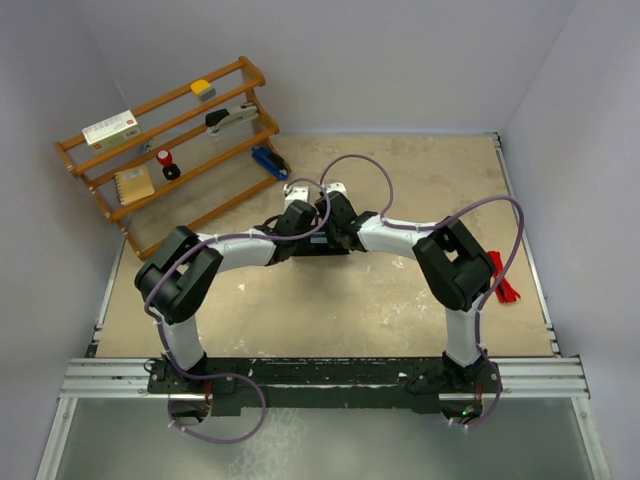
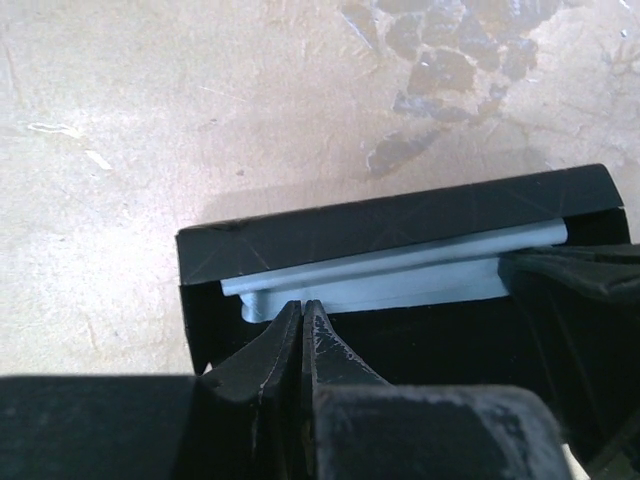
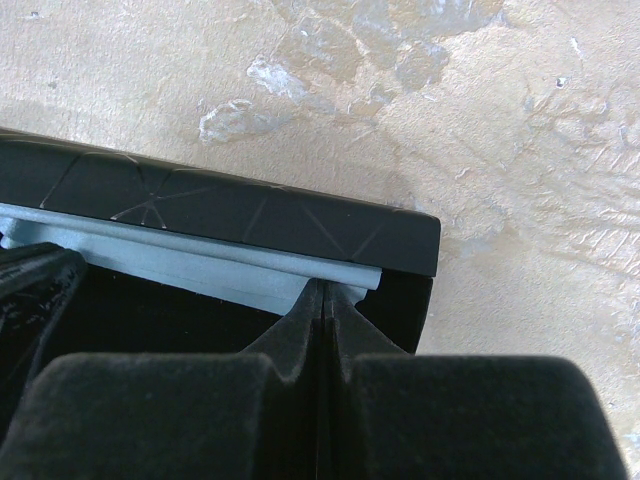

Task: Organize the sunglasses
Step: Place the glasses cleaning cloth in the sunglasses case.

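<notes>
Top view: the red sunglasses [image 1: 507, 287] lie far right, away from both arms. Left wrist: my left gripper [image 2: 303, 305] is squeezed closed, tips on the blue cloth [image 2: 400, 283] in the black case [image 2: 400, 225]. Right wrist: my right gripper [image 3: 322, 292] is closed too, on the same cloth. I should smooth it gently, both ends together.

even bright light, blurred foreground
</notes>
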Action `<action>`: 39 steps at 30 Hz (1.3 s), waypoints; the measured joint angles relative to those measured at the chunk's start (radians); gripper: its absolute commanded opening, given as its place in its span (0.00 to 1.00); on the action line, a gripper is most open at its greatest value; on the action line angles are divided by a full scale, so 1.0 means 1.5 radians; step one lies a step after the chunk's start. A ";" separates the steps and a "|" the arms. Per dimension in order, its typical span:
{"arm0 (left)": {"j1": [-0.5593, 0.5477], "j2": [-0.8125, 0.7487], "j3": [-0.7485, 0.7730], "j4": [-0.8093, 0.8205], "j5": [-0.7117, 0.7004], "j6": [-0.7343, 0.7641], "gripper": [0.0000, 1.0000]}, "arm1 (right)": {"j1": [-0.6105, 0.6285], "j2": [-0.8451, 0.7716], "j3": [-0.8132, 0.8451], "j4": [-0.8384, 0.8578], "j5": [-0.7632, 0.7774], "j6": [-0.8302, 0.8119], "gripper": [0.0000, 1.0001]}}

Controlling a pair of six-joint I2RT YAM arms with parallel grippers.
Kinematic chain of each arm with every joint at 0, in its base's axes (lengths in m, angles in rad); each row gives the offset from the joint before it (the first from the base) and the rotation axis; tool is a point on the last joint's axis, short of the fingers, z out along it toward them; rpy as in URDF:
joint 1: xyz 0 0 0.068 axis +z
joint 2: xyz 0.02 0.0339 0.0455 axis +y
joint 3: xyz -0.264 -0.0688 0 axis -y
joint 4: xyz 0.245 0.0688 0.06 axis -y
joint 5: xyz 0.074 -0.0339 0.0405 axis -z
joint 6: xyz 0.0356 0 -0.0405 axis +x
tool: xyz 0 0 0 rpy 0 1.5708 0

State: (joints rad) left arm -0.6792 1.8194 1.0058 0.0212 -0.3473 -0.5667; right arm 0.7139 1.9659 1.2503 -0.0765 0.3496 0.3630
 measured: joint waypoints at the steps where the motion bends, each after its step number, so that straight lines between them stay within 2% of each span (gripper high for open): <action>1: 0.003 0.000 0.000 0.000 -0.002 0.000 0.00 | 0.000 0.000 0.000 0.000 0.000 0.000 0.00; 26: 0.024 0.019 0.031 -0.055 -0.076 -0.029 0.00 | -0.001 0.000 0.000 0.001 -0.002 0.000 0.00; 39: 0.024 -0.067 0.022 -0.032 -0.049 -0.015 0.00 | -0.001 0.000 0.000 0.001 0.000 0.000 0.00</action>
State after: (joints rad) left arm -0.6426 1.7195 1.0386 -0.0261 -0.4210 -0.5896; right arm 0.7124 1.9659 1.2503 -0.0757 0.3500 0.3634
